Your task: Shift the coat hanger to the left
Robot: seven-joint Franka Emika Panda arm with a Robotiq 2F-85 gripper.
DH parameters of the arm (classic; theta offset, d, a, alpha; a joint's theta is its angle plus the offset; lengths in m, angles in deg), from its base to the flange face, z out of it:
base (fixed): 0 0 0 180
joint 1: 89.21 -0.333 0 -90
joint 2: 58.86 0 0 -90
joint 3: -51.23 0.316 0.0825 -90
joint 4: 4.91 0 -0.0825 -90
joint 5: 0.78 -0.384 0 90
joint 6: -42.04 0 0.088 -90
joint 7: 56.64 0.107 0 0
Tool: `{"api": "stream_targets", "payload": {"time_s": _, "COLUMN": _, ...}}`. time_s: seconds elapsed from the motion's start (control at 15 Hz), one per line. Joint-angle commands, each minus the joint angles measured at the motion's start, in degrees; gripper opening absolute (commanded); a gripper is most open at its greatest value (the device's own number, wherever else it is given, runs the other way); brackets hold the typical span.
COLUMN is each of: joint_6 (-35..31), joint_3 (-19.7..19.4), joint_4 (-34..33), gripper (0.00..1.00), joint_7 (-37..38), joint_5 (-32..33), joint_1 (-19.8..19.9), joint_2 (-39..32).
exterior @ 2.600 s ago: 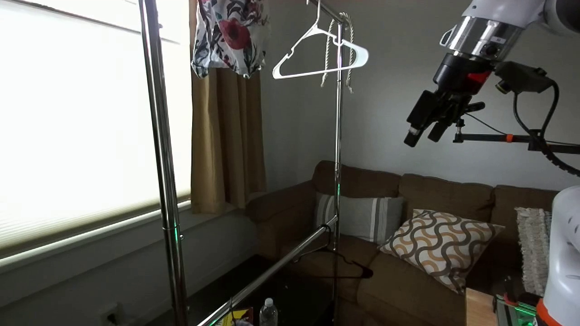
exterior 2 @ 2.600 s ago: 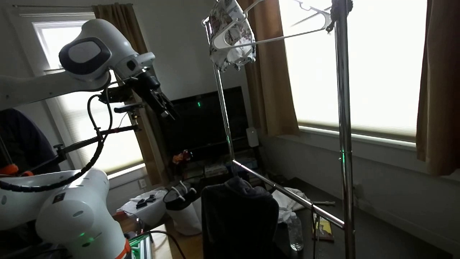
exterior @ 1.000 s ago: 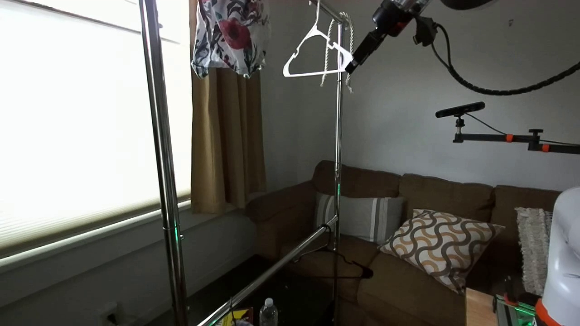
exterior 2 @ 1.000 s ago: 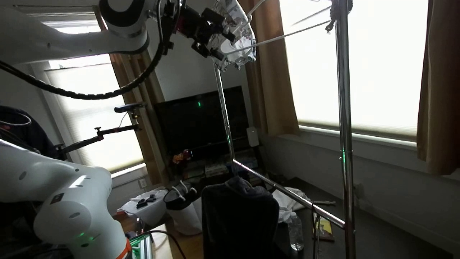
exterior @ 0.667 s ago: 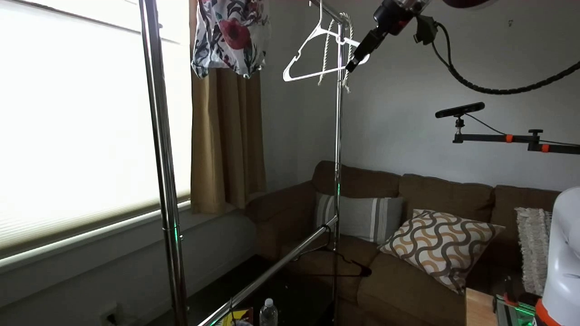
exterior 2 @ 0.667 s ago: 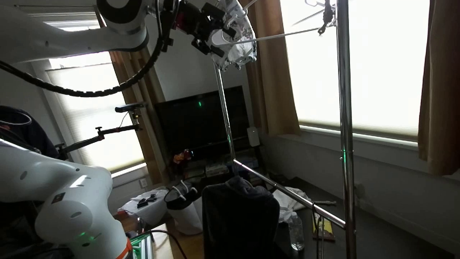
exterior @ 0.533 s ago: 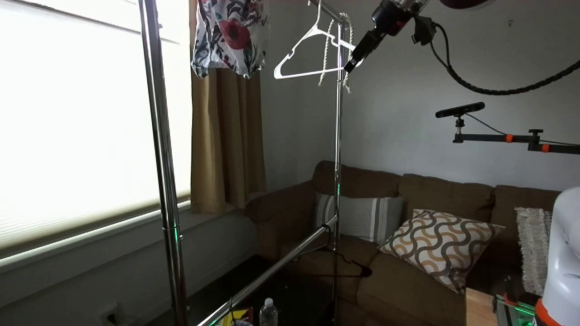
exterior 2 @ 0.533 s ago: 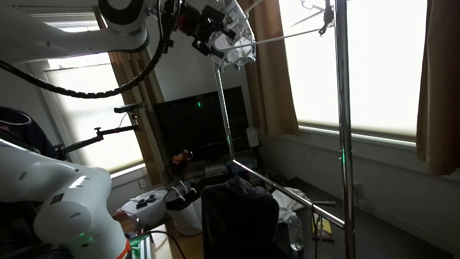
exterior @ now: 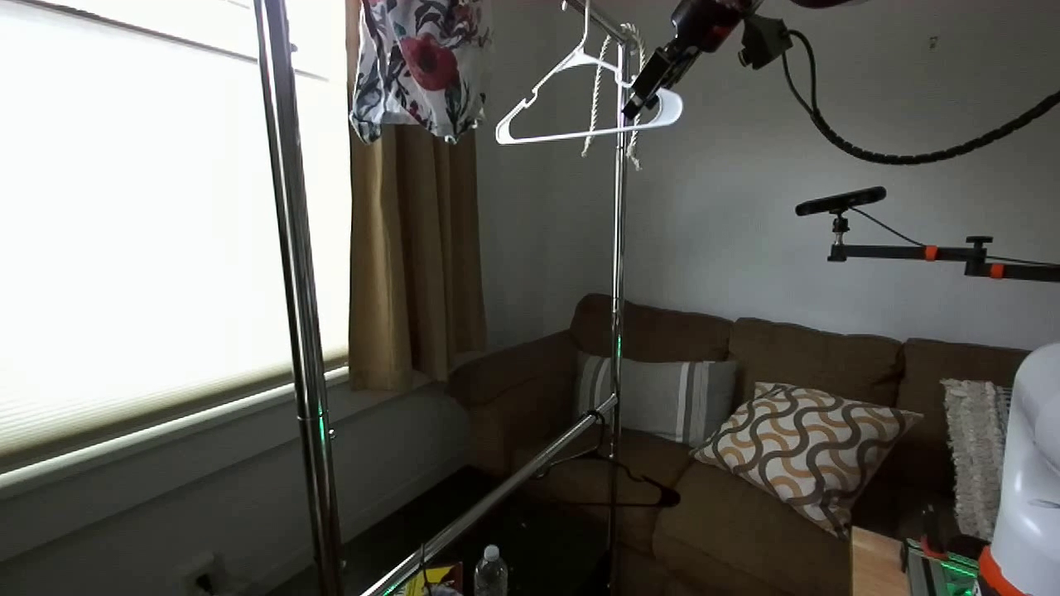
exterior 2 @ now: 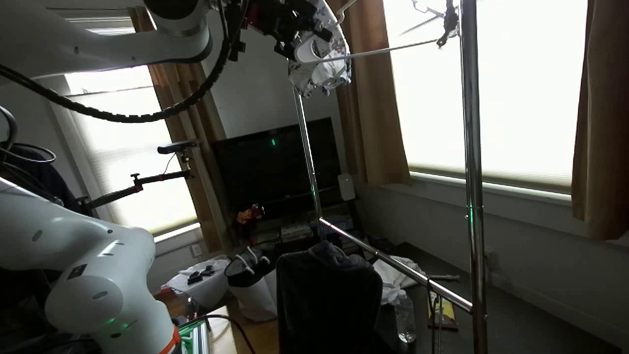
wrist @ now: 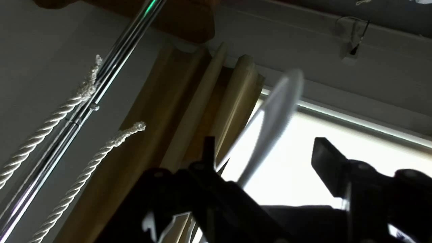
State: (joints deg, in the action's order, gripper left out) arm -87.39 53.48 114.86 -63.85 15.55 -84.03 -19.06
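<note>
Holds jaws wide for grasping, apparently around 1 end of coat hanger (exterior: 580, 134); should close, slide left.

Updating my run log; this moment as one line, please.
shift hanger left: completion unclear | gripper: open, hanger's end seen between its fingers in wrist view | contact: can't tell | flowered cloth: hanging

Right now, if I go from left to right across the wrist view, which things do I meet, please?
Shiny metal pole, brown curtain, end of the white coat hanger, wall outlet.
</note>
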Motion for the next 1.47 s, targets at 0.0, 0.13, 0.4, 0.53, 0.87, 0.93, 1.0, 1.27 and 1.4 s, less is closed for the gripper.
{"api": "stream_targets", "payload": {"time_s": 0.0, "joint_6": 2.02, "joint_3": 0.46, "joint_4": -2.59, "gripper": 0.44, "joint_7": 1.4, "joint_5": 0.98, "joint_1": 0.08, "joint_2": -1.42}}
{"api": "stream_targets", "payload": {"time_s": 0.13, "joint_6": 2.54, "joint_3": 0.28, "joint_4": -3.42, "gripper": 0.29, "joint_7": 1.47, "joint_5": 0.59, "joint_1": -0.09, "joint_2": -1.79}}
{"api": "stream_targets", "payload": {"time_s": 0.4, "joint_6": 2.81, "joint_3": 0.27, "joint_4": -4.42, "gripper": 0.0, "joint_7": 2.3, "joint_5": 0.36, "joint_1": -0.1, "joint_2": -2.03}}
{"api": "stream_targets", "payload": {"time_s": 0.53, "joint_6": 2.75, "joint_3": 0.25, "joint_4": -4.76, "gripper": 0.0, "joint_7": 2.76, "joint_5": 0.24, "joint_1": -0.17, "joint_2": -2.16}}
{"api": "stream_targets", "payload": {"time_s": 0.87, "joint_6": 2.61, "joint_3": -0.15, "joint_4": -6.43, "gripper": 0.02, "joint_7": 5.43, "joint_5": -1.65, "joint_1": -0.3, "joint_2": -2.45}}
{"api": "stream_targets", "payload": {"time_s": 0.93, "joint_6": 2.51, "joint_3": -0.35, "joint_4": -6.82, "gripper": 0.02, "joint_7": 7.12, "joint_5": -2.42, "joint_1": -0.04, "joint_2": -2.4}}
{"api": "stream_targets", "payload": {"time_s": 1.0, "joint_6": 2.61, "joint_3": -0.85, "joint_4": -7.28, "gripper": 0.02, "joint_7": 8.51, "joint_5": -3.45, "joint_1": -0.06, "joint_2": -2.31}}
{"api": "stream_targets", "payload": {"time_s": 1.27, "joint_6": -1.4, "joint_3": -5.08, "joint_4": -5.06, "gripper": 0.01, "joint_7": 3.44, "joint_5": -8.2, "joint_1": -3.88, "joint_2": 0.76}}
{"api": "stream_targets", "payload": {"time_s": 1.4, "joint_6": -5.98, "joint_3": -7.6, "joint_4": -3.11, "gripper": 0.01, "joint_7": -0.89, "joint_5": -10.53, "joint_1": -6.06, "joint_2": 3.06}}
